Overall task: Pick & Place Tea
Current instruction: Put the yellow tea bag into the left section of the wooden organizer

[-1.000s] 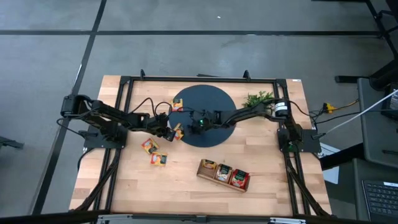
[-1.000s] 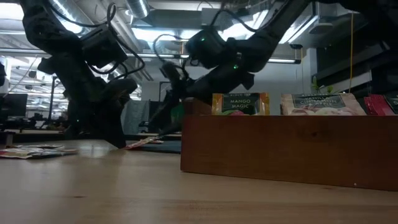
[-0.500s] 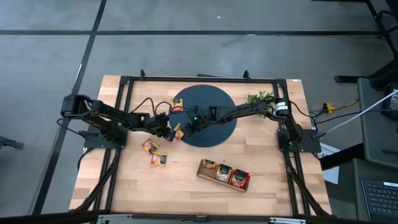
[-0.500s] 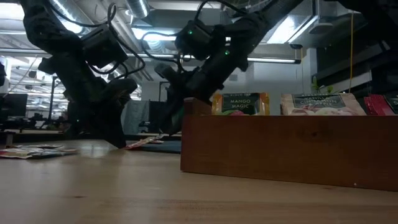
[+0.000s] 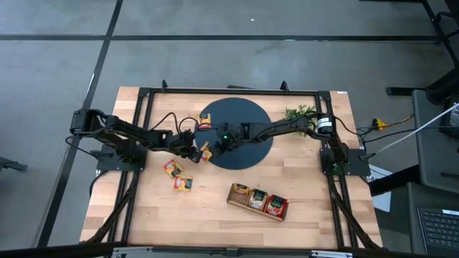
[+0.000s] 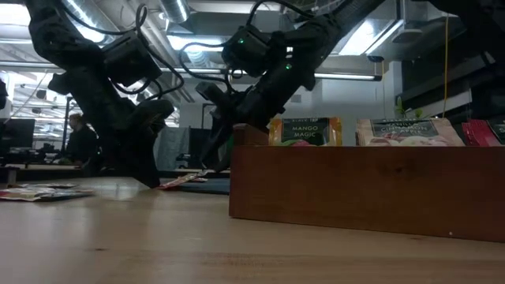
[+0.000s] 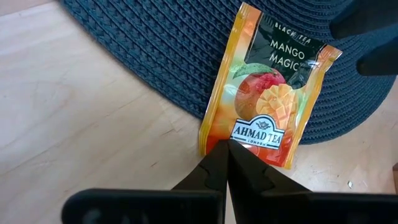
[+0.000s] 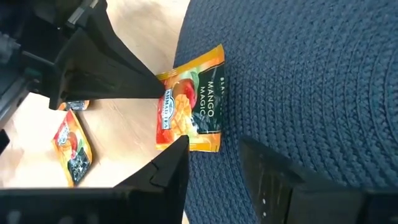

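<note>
An orange "Mango Magic" tea packet (image 7: 267,93) lies across the left rim of a dark round woven mat (image 5: 240,122). My left gripper (image 7: 227,144) reaches in from the table's left and is shut on its near edge. My right gripper (image 8: 214,165) comes from the right and hangs open just above the mat. One of its fingers (image 8: 174,155) stands close beside the packet's end; I see no touch. A second packet (image 5: 204,120) lies on the mat, and two more (image 5: 172,168) (image 5: 184,183) lie on the wood. My left gripper pinches the packet's short edge below the brand label (image 7: 245,142), about mid-way along it, between its two fingertips. The fingers slant down from the table's left. The packet's far part rests on the mat, and the pinched end sits over the wood.
A long wooden tray (image 5: 258,201) with upright packets stands toward the near right. A small green plant (image 5: 297,112) sits at the far right by the mat. A dark frame runs around the tabletop. Bare wood lies near the front edge.
My right gripper has moved a little. Its wrist has tipped and rolled, and its fingers have stayed open. It is moving slowly now. The left gripper and the packet have not moved.
</note>
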Robot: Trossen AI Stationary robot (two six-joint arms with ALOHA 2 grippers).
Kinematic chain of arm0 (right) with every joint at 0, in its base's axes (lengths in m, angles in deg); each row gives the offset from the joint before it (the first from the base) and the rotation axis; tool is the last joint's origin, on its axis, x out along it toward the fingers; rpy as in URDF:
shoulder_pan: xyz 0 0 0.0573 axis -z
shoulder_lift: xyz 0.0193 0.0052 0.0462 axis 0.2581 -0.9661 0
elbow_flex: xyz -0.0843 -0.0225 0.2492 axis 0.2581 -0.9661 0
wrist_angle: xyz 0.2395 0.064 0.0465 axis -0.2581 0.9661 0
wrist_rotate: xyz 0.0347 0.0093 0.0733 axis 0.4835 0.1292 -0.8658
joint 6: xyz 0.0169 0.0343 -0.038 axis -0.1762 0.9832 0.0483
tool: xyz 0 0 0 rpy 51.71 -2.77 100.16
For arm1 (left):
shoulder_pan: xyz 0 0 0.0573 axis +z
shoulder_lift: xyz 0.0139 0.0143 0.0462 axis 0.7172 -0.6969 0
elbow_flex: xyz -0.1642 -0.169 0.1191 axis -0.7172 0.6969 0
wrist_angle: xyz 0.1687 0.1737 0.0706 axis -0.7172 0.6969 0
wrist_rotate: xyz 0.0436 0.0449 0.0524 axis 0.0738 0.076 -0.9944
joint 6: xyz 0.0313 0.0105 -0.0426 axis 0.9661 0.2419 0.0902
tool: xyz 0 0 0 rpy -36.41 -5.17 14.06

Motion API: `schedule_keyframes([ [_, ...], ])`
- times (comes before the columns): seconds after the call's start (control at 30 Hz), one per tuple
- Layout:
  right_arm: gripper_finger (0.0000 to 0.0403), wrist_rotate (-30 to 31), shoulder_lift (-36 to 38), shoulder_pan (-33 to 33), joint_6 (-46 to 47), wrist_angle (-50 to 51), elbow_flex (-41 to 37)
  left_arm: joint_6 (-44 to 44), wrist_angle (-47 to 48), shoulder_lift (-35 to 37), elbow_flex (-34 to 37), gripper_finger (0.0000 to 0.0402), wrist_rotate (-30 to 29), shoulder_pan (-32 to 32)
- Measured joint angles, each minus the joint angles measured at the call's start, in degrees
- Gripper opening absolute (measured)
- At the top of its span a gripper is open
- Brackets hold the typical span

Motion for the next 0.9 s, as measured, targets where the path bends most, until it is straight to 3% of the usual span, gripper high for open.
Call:
schedule_keyframes([
  [0.53, 0.0138, -2.7, -1.7, 0.3, 1.0, -2.2, -0.1, 0.0, -0.1, 0.0, 0.0, 0.0003, 0.0, 0.0],
  [0.9, 0.0049, -4.1, -1.9, 0.9, 0.8, -5.1, -0.1, 0.0, -0.2, 0.0, 0.0, 0.0003, -0.4, 0.0],
])
